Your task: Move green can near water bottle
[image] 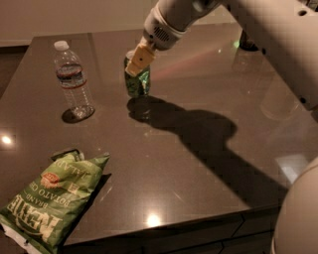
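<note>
While a dark, glossy counter (208, 168) fills most of the view, a thick white robot arm (181, 15) reaches in from the upper right, sloping down and leftward toward the counter's far middle. A green chip bag (49, 203) lies flat at the near left corner. At far left stands the water bottle (73, 82), tall, clear and white-capped. To its right, near but apart, the green can (138, 82) sits upright; whether it touches the surface is unclear. Thin metal, it is probably light, rigid yet dentable, and slick, so modest pressure across the upper sidewall suits it. The tan end effector (139, 58) is closed around the can's top.
</note>
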